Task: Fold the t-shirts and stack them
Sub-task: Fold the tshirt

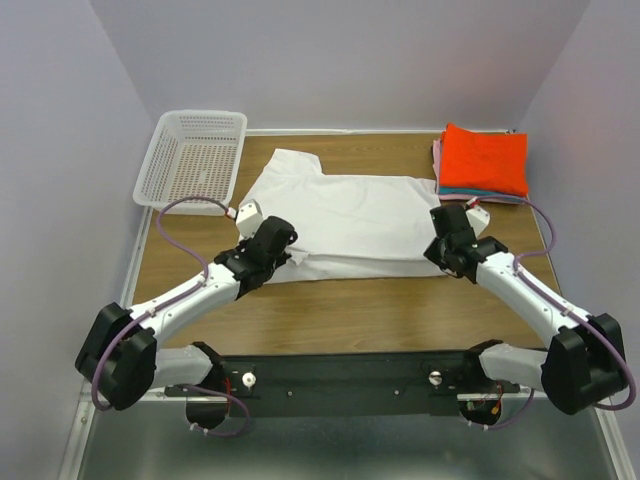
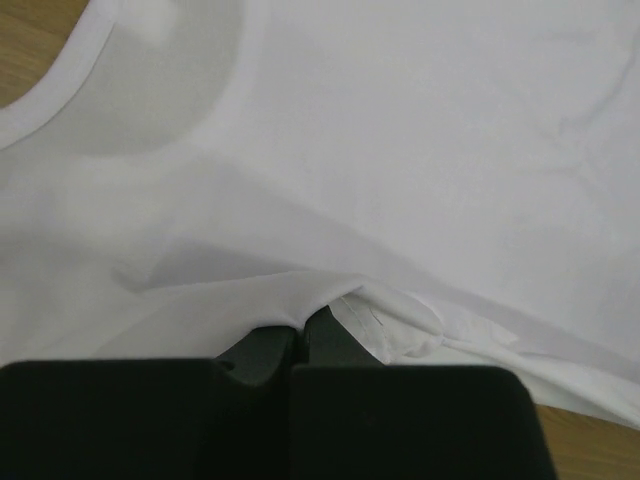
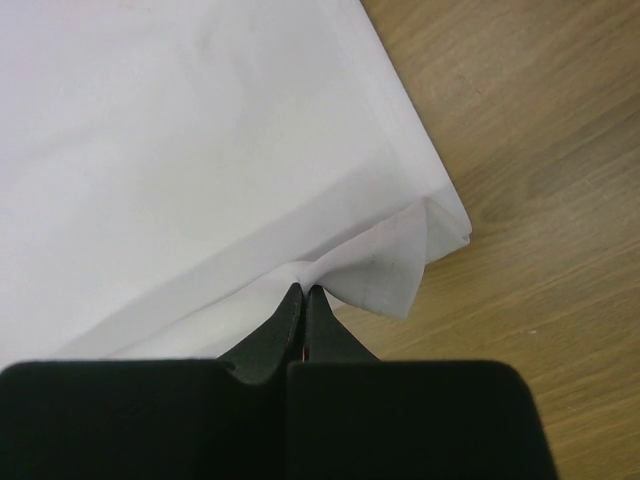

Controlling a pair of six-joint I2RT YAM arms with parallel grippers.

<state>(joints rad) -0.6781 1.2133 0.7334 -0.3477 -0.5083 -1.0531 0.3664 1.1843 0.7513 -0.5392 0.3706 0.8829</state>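
On the wooden bench (image 1: 380, 310), the white t-shirt (image 1: 345, 222) lies spread out, its neckline at the left end, near the mesh basket (image 1: 195, 155). Left hand (image 2: 303, 328): fingers pinched tight on a fold of the shirt's near edge. Right hand (image 3: 303, 293): fingers clamped on cloth beside the shirt's near right corner. Folded stack (image 1: 486, 160), orange-red on top, sits at the far right corner.

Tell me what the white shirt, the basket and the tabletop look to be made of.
White t-shirt: thin matte cloth, probably cotton knit; it drapes, creases and shows a stitched hem. Basket: rigid white plastic, by its moulded mesh of holes. Table: wood-grain top, faint sheen; solid wood or laminate, cannot tell.
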